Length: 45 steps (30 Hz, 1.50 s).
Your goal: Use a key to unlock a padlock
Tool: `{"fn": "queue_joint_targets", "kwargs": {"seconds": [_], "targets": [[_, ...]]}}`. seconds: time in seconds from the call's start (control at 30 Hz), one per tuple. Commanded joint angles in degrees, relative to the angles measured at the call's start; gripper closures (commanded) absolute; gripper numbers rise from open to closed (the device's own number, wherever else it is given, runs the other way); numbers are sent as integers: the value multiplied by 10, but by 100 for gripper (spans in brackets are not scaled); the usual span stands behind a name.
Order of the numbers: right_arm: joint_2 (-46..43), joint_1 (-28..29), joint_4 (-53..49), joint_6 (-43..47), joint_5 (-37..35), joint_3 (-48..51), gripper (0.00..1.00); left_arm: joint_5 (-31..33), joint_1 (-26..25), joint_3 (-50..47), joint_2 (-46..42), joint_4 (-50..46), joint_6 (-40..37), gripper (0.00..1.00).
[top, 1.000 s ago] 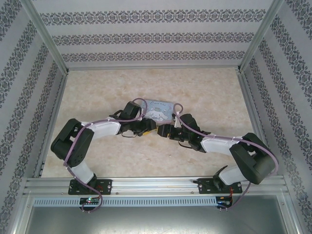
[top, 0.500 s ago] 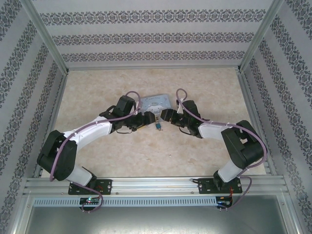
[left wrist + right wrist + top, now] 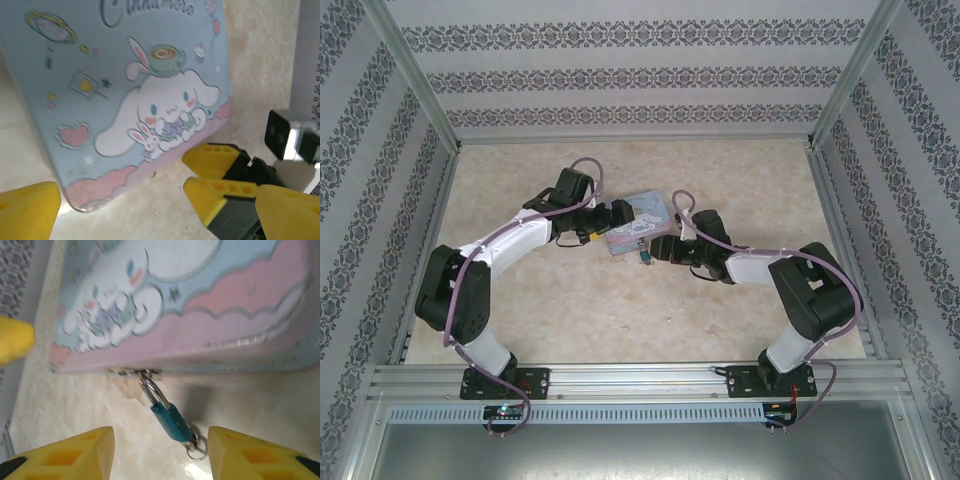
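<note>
Just ahead of the right pincer (image 3: 160, 455), whose fingers stood apart, the right wrist view caught the padlock (image 3: 170, 421), its shackle hooked through the clasp of the tin box (image 3: 210, 300), a metal ring (image 3: 196, 446) at its lower end. The left wrist view gave instead the box's printed lid beyond the left pincer (image 3: 155, 212), likewise spread wide.

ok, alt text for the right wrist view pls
A small teal padlock hangs by its shackle from the metal latch on the front edge of a pastel cartoon-printed tin box, with a small metal ring at its lower end. Two yellow fingers stand wide apart at the bottom corners, gripping nothing, over a pale marbled table.
</note>
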State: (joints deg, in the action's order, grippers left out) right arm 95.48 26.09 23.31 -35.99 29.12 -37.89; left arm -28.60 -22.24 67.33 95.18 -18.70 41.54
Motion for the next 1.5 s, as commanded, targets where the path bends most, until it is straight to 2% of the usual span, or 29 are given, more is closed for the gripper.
{"fn": "queue_joint_targets", "kwargs": {"seconds": [0.0,0.4,0.53,0.6,0.73,0.83,0.93,1.2,1.47], "targets": [[22,9,-21,49,15,-15,49,1,14,24,14,-45,-31,0],[73,34,-24,59,9,-48,51,-17,19,31,38,-30,-21,0],[83,37,-25,57,7,-56,55,-19,19,33,42,-26,-18,0],[84,38,-26,56,5,-56,59,-21,19,34,42,-25,-18,0],[80,36,-29,57,-2,-45,77,-20,20,35,42,-25,-20,0],[71,33,-33,56,-5,-33,82,-17,22,37,41,-28,-25,0],[62,29,-36,55,-9,-22,100,-8,23,42,42,-38,-36,0],[33,25,-34,28,-14,-5,100,57,12,62,42,-90,-82,0],[6,25,-19,-44,-25,16,100,192,-38,89,71,-160,-127,0]]}}
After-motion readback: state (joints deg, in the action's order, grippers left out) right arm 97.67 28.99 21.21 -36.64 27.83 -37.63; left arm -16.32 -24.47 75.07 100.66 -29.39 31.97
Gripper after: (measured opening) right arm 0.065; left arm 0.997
